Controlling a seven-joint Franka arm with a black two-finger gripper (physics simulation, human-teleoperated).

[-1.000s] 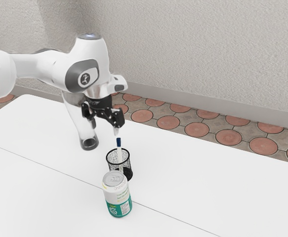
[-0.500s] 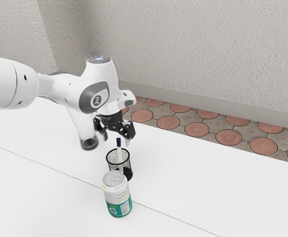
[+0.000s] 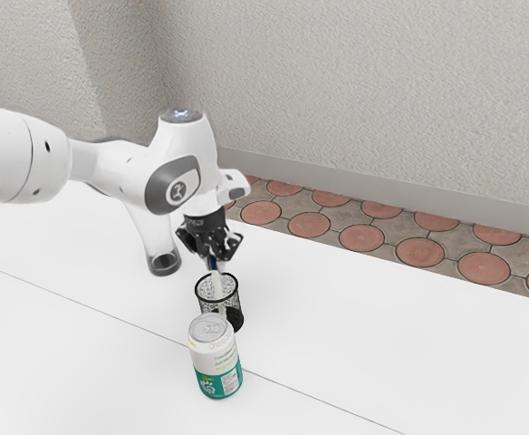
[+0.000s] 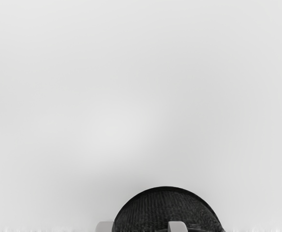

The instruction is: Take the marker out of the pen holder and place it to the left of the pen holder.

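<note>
Across the lower frame of the exterior view, a smooth white table with thin seams stands before a rough, pale wall and a floor of round reddish tiles. Near lower centre: one green-and-white can, one round black mesh pen holder and one white marker with a dark blue cap, upright inside the holder. Above, one black two-finger gripper is narrow, pinching the marker near its cap.
</note>
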